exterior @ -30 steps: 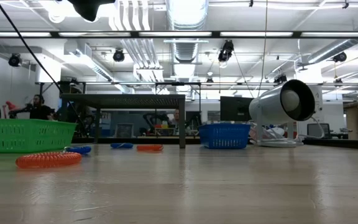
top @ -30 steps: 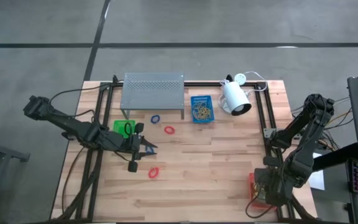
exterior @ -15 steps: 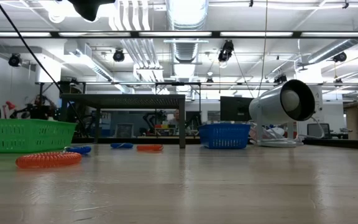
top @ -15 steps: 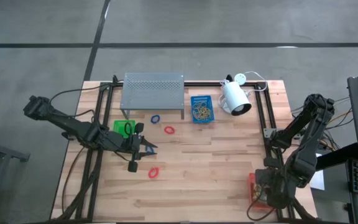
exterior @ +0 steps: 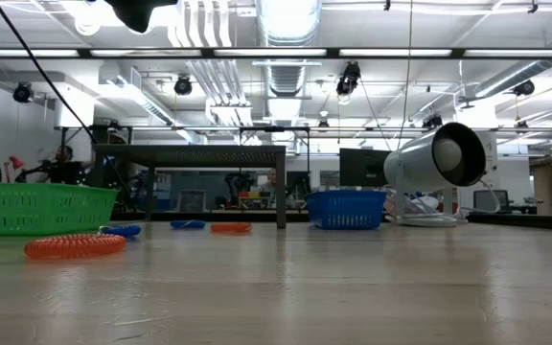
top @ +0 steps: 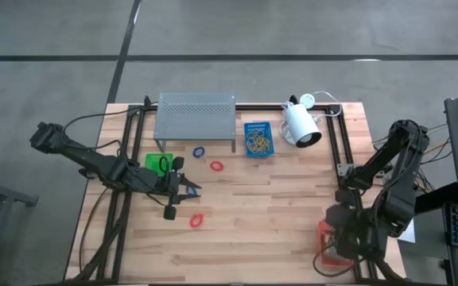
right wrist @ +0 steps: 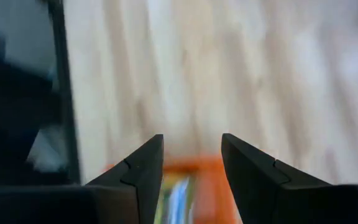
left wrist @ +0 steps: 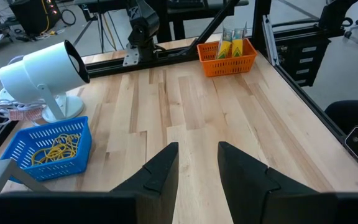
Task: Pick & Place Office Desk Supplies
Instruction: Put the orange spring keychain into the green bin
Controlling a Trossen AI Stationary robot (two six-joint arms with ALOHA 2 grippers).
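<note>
Supplies: red loops (top: 199, 220) (top: 216, 166) and two blue loops (top: 199, 151) lie loose mid-table; tan bands fill the blue tray (top: 258, 138); two card boxes (left wrist: 233, 47) stand in the orange tray (top: 325, 235) at the near right corner; the green tray (top: 157, 163) sits by the shelf (top: 196, 116).
Right gripper (right wrist: 191, 163): over the orange tray, fingers spread with nothing between them.
Left gripper (top: 188, 191): hovers mid-table between the loops, fingers parted and empty.
Risk, boxes: they stand upright, close together; a finger coming down off-centre could likely tip one or push both sideways.
Risk, tray: it is light and near the table edge; a finger catching its rim could drag or flip it.
Risk, frame: the right arm works just beside the black rail (top: 339, 163), so a wide swing could strike it.
Risk, loops: thin and flat; a left grasp may slip.
</note>
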